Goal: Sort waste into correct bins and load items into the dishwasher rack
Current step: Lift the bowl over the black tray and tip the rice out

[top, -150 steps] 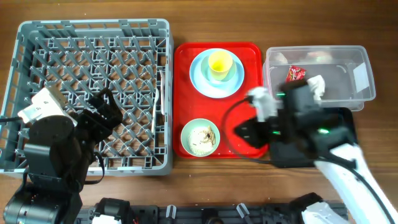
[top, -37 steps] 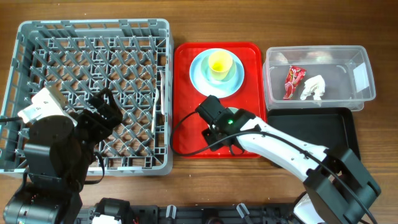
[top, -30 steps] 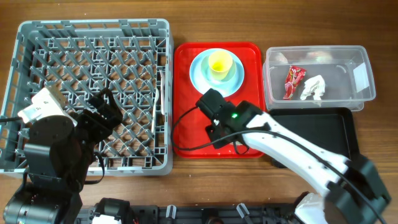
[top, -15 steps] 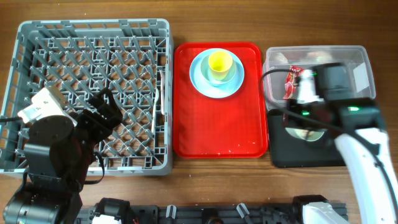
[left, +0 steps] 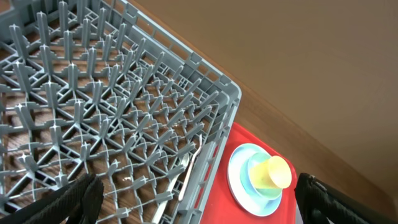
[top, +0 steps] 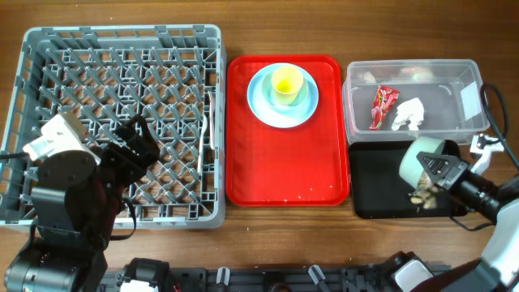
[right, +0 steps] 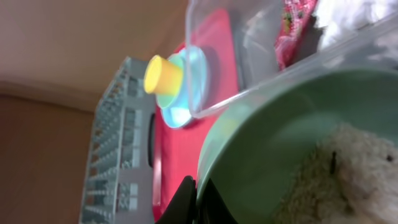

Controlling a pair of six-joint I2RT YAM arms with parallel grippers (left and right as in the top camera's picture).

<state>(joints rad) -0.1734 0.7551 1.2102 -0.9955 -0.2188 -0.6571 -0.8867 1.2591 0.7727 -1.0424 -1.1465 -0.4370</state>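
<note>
Pale green, the bowl (top: 418, 161) is clenched by its rim in the right fingers (right: 185, 198) and tipped on edge. It hangs to the right of the red tray (top: 276, 174), above the black tray (top: 377, 191) that lies just beside it. The tilt looks meant to shed the rice scraps (top: 420, 195) into that black tray. A few hang at the lip, while the wrist view shows a clump clinging inside.

Also right of the red tray, further back, the clear tub (top: 409, 66) holds the red wrapper (top: 383, 107) and white tissue (top: 409, 113). At the red tray's far end the yellow cup (top: 286, 81) sits on the blue plate (top: 261, 104), not yet loaded.

Left of the red tray, the left fingers (left: 74, 196) hang spread wide and empty over the grey rack (top: 49, 49). White cutlery (left: 186, 169) lies in the rack near its tray-side wall, but whether it is spoon, fork or both is hard to tell. The right arm hides part of the black tray.
</note>
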